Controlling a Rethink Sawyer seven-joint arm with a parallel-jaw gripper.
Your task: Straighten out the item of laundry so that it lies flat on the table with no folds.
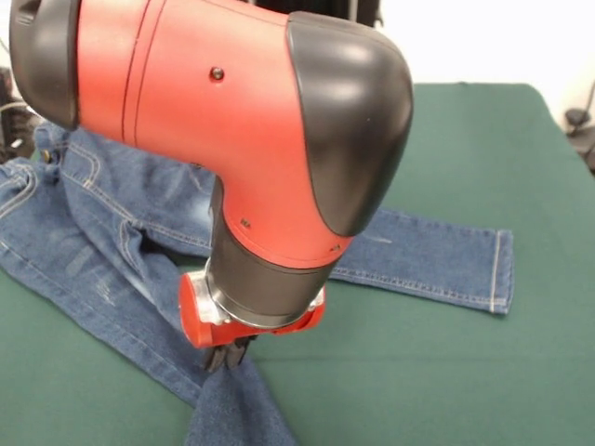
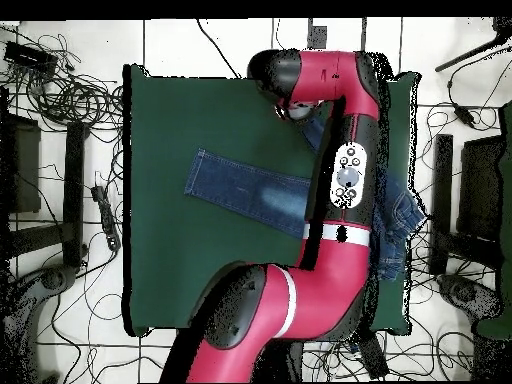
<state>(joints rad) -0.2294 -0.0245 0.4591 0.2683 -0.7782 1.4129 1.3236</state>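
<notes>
Jaws clench a bunched fold of the one pair of jeans (image 1: 112, 251) beneath them; its other leg stretches sideways along the desk (image 1: 446, 372).

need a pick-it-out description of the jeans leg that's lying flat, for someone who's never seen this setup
Start at the green table. The jeans lie bunched beneath the red arm. One leg runs out flat alone toward the right in the front view, ending in a hemmed cuff; the other leg bunches under the pincer.
</notes>
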